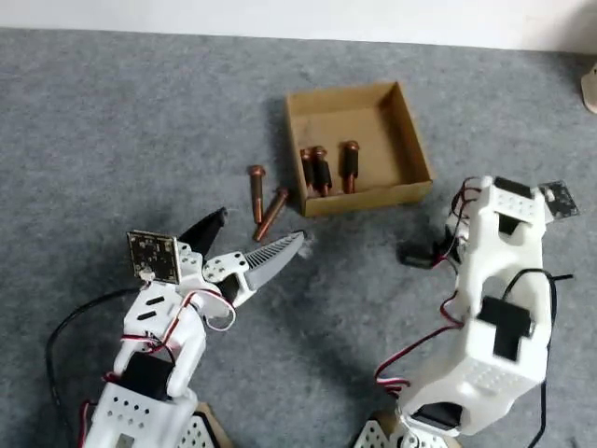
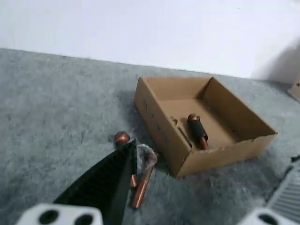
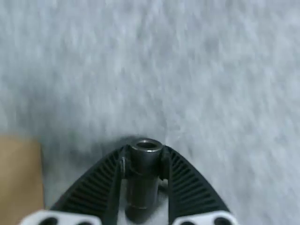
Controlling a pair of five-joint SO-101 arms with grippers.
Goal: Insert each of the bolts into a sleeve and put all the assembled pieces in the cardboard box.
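Observation:
Two bare copper bolts [image 1: 256,191] [image 1: 272,213] lie on the grey carpet just left of the cardboard box [image 1: 410,140]. Inside the box, three bolts in black sleeves [image 1: 322,171] rest along its near wall. My left gripper [image 1: 262,226] is open, its fingertips either side of the near ends of the loose bolts. In the left wrist view the black finger [image 2: 108,183] partly covers the bolts [image 2: 143,183] beside the box [image 2: 159,122]. My right gripper [image 3: 143,150] is shut on a black sleeve [image 3: 140,187], low over the carpet in front of the box's right corner [image 1: 415,254].
Grey carpet surrounds the box on all sides. Behind the table is a white wall. A pale object [image 1: 590,89] shows at the far right edge. A corner of the box [image 3: 18,178] appears in the right wrist view.

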